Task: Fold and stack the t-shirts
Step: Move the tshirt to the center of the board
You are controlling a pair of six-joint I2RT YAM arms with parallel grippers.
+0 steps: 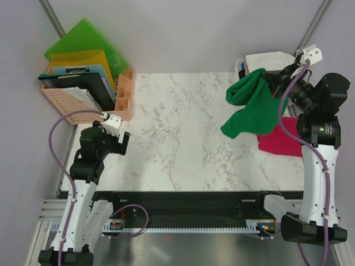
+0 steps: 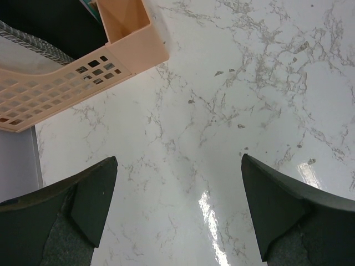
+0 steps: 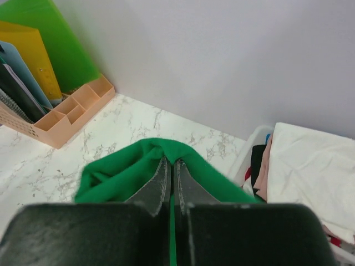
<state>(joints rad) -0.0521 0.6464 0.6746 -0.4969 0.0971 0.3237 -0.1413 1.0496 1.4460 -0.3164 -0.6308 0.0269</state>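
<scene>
At the upper left of the top view, a peach desk organiser [image 1: 125, 97] stands at the back corner of the worktop [image 1: 177, 127]. It holds a green folder [image 1: 83, 39], a yellow folder [image 1: 83, 58] and a black clipboard [image 1: 91, 86], all upright and leaning. In the left wrist view its latticed peach wall fills the upper left corner.

Below it, at the left edge, the left tool [image 1: 115, 145] hovers above the bare white marble surface. Its two dark fingers [image 2: 94, 194] stand wide apart, with nothing between them and only veined marble showing in the gap.

The middle of the worktop shows only the grey-veined marble.

Toward the upper right, the green t-shirt [image 1: 255, 105] hangs bunched from the right tool [image 1: 270, 80]. Its upper part is gathered in a lump and its lower end trails down toward the worktop. In the right wrist view the right tool's fingers [image 3: 158, 185] are pressed together, clamped on a raised fold of the green cloth, which drapes off to either side.

Just right of and below the green t-shirt, the magenta-red t-shirt [image 1: 277, 141] lies flat on the worktop near the right edge, partly hidden by the right arm and the hanging green cloth.

In the far upper right corner a white garment [image 1: 269, 60] rests on top of a pale bin [image 3: 250, 145]. In the right wrist view, pale pink and dark cloth edges show inside it.
</scene>
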